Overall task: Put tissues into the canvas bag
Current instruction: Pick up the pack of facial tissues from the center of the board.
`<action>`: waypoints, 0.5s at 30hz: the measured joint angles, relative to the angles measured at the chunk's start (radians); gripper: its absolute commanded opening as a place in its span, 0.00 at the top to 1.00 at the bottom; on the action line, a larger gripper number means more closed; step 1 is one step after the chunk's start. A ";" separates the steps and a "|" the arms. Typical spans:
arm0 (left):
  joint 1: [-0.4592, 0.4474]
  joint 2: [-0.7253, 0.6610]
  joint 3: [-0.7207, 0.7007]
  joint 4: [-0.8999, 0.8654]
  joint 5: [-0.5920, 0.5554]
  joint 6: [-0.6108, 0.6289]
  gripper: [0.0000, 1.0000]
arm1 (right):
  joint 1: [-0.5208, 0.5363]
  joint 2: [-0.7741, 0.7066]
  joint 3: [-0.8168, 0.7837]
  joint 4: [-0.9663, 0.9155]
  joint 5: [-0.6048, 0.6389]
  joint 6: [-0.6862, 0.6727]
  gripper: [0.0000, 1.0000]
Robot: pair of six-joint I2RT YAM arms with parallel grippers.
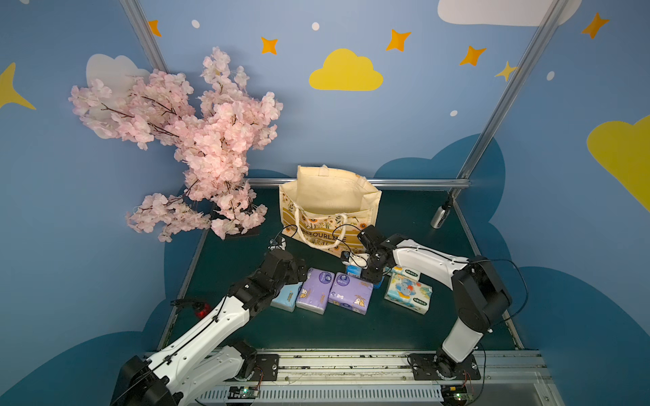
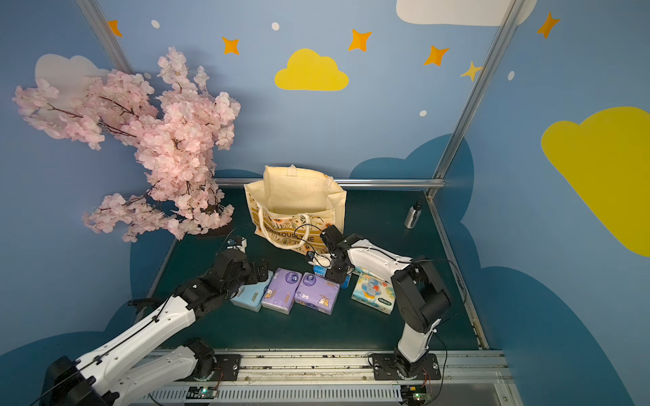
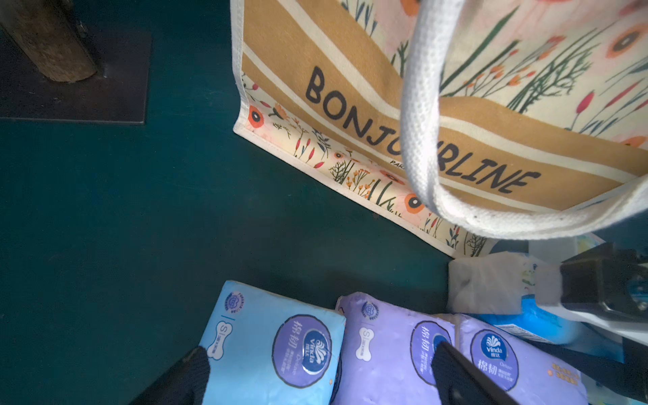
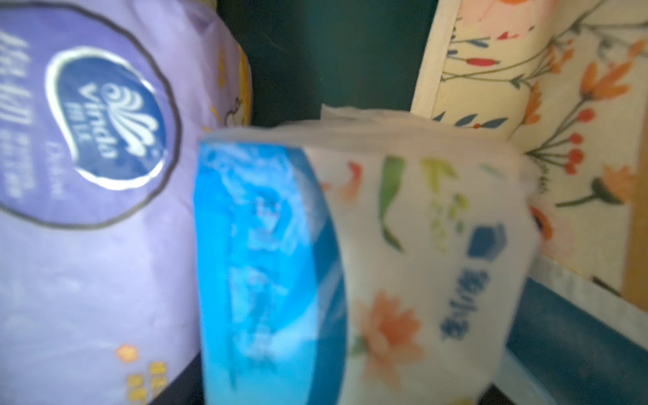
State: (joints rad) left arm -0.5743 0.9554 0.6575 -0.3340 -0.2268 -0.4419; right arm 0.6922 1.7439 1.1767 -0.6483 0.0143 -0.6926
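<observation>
The cream canvas bag stands open at the back middle of the green mat. Its mustard lettered band faces the arms. In front of it lie a light blue tissue pack, two purple packs and two white elephant-print packs. My left gripper is open, its fingers straddling the light blue pack and the nearer purple pack. My right gripper sits down over a blue-and-white pack standing on edge beside the bag. Its fingers are hidden in the right wrist view.
A pink cherry-blossom tree overhangs the back left, on a dark base plate. A metal bottle stands at the back right corner. An aluminium rail closes the back edge. The arm bases sit on the front rail.
</observation>
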 measured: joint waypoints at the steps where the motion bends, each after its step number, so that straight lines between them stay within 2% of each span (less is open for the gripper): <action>1: 0.000 -0.003 0.000 0.000 -0.003 0.000 0.00 | 0.000 0.000 0.000 -0.001 0.000 0.001 0.39; 7: 0.000 -0.023 0.003 -0.001 -0.025 0.000 0.00 | -0.003 0.000 0.000 -0.004 -0.006 0.000 0.60; 15: 0.000 -0.021 0.033 -0.008 -0.046 0.004 0.00 | -0.003 -0.010 0.001 -0.016 -0.008 0.005 0.67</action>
State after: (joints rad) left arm -0.5747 0.9344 0.6903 -0.3416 -0.2729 -0.4381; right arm 0.6888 1.7336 1.1778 -0.6647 0.0063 -0.6880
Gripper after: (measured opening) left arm 0.997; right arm 0.450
